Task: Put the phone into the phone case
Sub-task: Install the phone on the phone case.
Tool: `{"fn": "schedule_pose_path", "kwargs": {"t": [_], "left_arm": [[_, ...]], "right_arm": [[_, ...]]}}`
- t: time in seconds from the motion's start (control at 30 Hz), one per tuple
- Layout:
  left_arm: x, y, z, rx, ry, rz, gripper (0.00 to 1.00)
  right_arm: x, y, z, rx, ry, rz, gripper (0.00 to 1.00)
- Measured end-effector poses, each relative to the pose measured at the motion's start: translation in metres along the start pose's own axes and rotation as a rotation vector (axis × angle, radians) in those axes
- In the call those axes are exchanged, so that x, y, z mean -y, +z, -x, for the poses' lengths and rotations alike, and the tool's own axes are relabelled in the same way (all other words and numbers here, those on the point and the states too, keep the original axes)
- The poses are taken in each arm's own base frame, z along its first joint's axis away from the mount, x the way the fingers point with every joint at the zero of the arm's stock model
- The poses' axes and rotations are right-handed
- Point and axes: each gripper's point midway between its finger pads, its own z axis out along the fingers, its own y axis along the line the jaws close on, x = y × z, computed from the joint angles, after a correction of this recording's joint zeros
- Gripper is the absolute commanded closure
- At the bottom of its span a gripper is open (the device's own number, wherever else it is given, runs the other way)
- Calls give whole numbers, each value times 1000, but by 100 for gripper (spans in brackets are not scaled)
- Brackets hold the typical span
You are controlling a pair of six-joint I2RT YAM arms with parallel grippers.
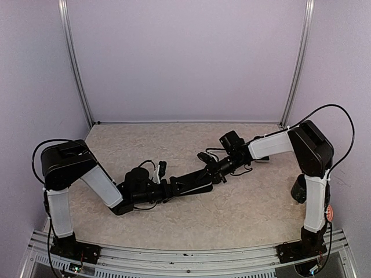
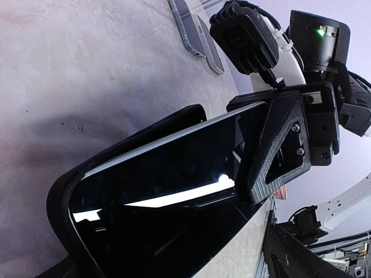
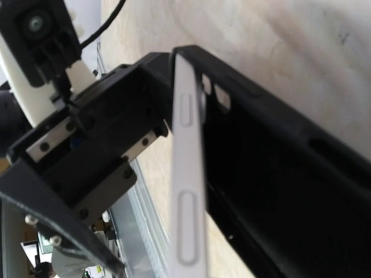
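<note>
Both arms meet at mid-table and hold one long black object between them. It is the phone (image 1: 191, 179), with a glossy black screen in the left wrist view (image 2: 174, 197). A pale grey band with oblong button shapes, the phone's own side edge (image 3: 186, 174), runs along it. A matte black body (image 3: 290, 174) meets that band at the far end and splays away nearer the camera. My left gripper (image 1: 169, 188) holds one end. My right gripper (image 1: 215, 169) is shut on the other, one finger (image 2: 272, 150) lying on the screen.
Two more flat phone-like slabs (image 2: 188, 26) (image 2: 211, 52) lie on the table beyond the right gripper. Pale walls with metal rails (image 1: 81, 87) close the back and sides. A metal rail (image 1: 185, 258) runs along the table's near edge.
</note>
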Motion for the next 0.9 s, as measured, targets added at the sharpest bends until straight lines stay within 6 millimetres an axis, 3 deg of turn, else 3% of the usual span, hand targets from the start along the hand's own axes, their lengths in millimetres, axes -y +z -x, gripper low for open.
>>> {"fn": "schedule_pose_path", "kwargs": {"t": [0.37, 0.9], "left_arm": [[4, -4, -10, -26, -22, -67, 21], [8, -4, -12, -36, -36, -96, 49]], "right_arm": [[1, 1, -12, -20, -12, 43, 100], [-6, -2, -21, -26, -80, 60, 100]]}}
